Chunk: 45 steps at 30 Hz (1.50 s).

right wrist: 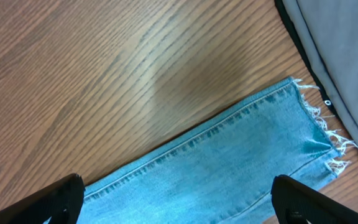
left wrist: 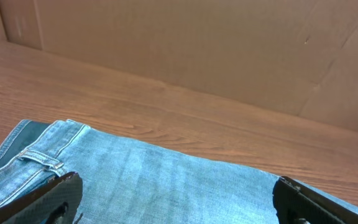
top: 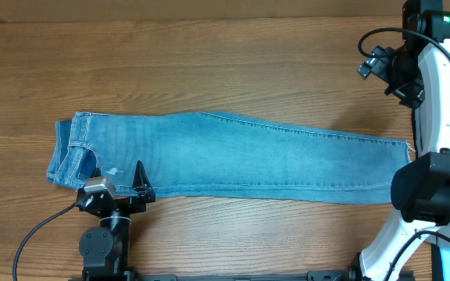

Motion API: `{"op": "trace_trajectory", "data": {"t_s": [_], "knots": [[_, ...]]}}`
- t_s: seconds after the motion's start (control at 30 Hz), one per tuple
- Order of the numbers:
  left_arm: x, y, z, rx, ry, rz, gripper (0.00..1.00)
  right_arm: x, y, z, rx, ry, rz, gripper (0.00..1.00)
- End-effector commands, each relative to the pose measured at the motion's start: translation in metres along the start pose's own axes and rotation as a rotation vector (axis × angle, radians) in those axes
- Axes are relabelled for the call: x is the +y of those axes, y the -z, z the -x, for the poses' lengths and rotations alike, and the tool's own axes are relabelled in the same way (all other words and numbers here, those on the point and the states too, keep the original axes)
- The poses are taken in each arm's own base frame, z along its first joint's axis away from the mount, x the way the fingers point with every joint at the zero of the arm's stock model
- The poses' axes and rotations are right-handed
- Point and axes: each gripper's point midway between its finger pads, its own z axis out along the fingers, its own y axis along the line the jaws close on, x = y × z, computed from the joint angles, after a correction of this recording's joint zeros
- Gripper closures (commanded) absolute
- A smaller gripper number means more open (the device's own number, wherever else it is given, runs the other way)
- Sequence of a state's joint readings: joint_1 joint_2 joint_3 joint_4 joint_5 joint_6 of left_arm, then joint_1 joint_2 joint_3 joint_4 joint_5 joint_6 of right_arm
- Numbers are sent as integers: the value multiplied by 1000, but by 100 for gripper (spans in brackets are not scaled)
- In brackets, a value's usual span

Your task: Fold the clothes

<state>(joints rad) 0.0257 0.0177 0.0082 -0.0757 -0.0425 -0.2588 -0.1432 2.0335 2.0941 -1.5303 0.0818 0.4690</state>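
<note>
I have the jeans [top: 233, 156] lying flat across the middle of the wooden table [top: 209, 62], stretched out long, with the waistband [top: 61, 152] at the left of the overhead view and the frayed hem [right wrist: 325, 134] at the right. They look to be doubled, one leg on the other, though I can't be sure from above. A small white mark [top: 112, 172] sits near the waist, by the near edge. My left gripper [top: 118, 183] hangs over that near edge beside the mark, jaws spread wide and holding nothing. My right gripper [right wrist: 182, 202] hovers above the hem end, jaws just as wide apart and also empty. Just beyond the hem lie a grey cloth [right wrist: 347, 56] and a black edge [right wrist: 291, 25]. A cardboard wall [left wrist: 197, 43] stands behind the table
</note>
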Motion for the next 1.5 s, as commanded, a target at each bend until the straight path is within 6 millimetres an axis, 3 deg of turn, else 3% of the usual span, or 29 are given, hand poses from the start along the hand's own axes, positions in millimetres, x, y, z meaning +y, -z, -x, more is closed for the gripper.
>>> {"op": "trace_trajectory", "data": {"t_s": [0.0, 1.4, 1.47], "knots": [[3, 0, 2, -12, -15, 14, 0, -2, 9, 1, -23, 3, 9, 0], [3, 0, 2, -12, -15, 14, 0, 0, 9, 3, -31, 2, 14, 0], [-6, 0, -1, 2, 33, -33, 0, 0, 9, 3, -31, 2, 14, 0]]}}
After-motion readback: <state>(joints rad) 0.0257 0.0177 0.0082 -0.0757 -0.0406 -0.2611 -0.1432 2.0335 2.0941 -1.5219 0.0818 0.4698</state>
